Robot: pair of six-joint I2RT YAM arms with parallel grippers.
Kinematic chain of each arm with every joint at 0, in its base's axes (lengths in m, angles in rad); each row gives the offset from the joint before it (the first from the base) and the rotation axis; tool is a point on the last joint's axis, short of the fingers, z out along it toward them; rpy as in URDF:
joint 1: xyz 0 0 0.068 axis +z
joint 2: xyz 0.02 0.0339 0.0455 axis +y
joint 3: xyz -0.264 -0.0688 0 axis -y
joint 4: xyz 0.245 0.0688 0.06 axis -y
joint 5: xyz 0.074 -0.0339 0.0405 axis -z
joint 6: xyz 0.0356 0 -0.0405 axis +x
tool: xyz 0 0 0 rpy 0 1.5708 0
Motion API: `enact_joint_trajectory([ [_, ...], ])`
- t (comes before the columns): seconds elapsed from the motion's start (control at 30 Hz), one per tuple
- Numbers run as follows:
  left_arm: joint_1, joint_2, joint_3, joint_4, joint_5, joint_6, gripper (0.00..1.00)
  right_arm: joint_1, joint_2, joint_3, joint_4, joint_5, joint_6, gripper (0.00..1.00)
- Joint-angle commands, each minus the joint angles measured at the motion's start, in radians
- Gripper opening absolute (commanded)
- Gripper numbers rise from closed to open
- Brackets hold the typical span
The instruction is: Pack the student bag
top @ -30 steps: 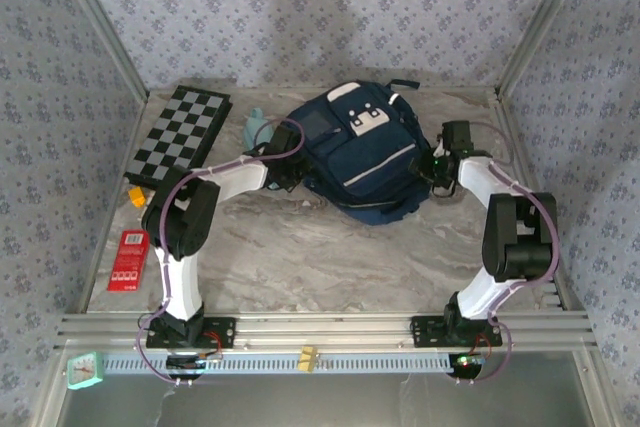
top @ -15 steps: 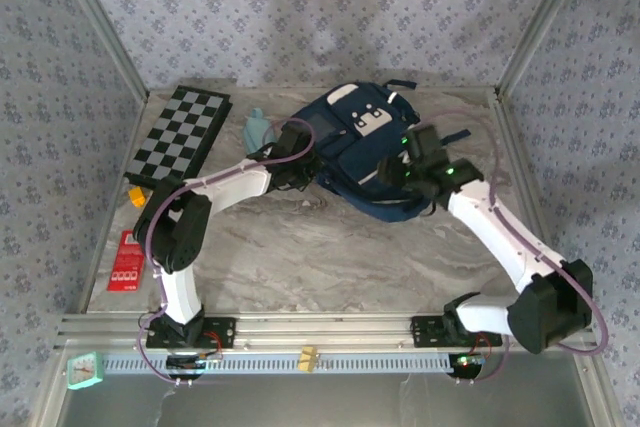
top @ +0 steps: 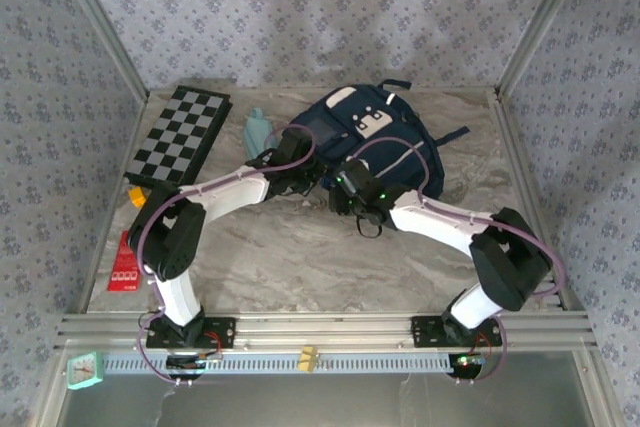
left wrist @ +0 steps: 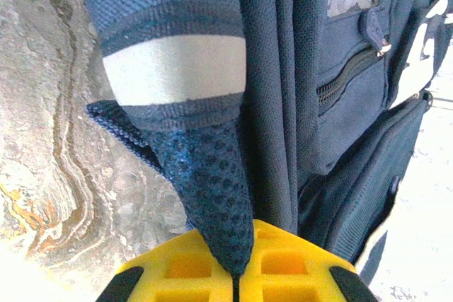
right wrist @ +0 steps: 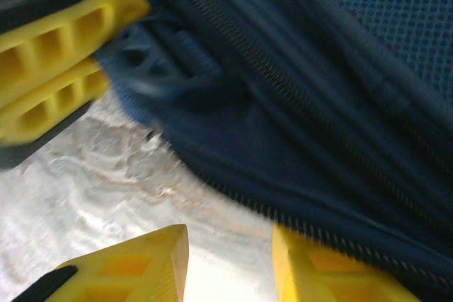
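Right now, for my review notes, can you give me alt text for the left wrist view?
The yellow left gripper is shut on a navy mesh corner of the student bag, just below its white stripe. A zipped front pocket lies to the right, and the marbled table shows at left.

The student bag (top: 400, 127) lies at the back of the table (top: 300, 257), front side up. It is navy fabric with a white top patch, 1 white stripe and zipped front pockets. A dark strap trails to its right. The left gripper (left wrist: 235, 274) pinches its mesh edge.
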Motion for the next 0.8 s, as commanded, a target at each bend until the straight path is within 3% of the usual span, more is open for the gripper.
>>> enact_joint_trajectory([
  [0.0, -0.032, -0.079, -0.005, 0.059, 0.057, -0.033, 0.00, -0.042, 0.001, 0.041, 0.040, 0.118, -0.041, 0.40],
  [0.2, -0.068, -0.058, 0.010, 0.084, 0.081, -0.051, 0.00, -0.032, -0.036, 0.044, 0.023, 0.122, -0.134, 0.48],
  [0.43, -0.086, -0.058, 0.019, 0.089, 0.081, -0.055, 0.00, 0.002, 0.012, 0.057, 0.044, 0.175, -0.091, 0.49],
  [0.77, -0.071, -0.084, 0.010, 0.027, 0.024, -0.009, 0.00, -0.001, 0.018, 0.107, -0.152, 0.284, 0.028, 0.26],
])
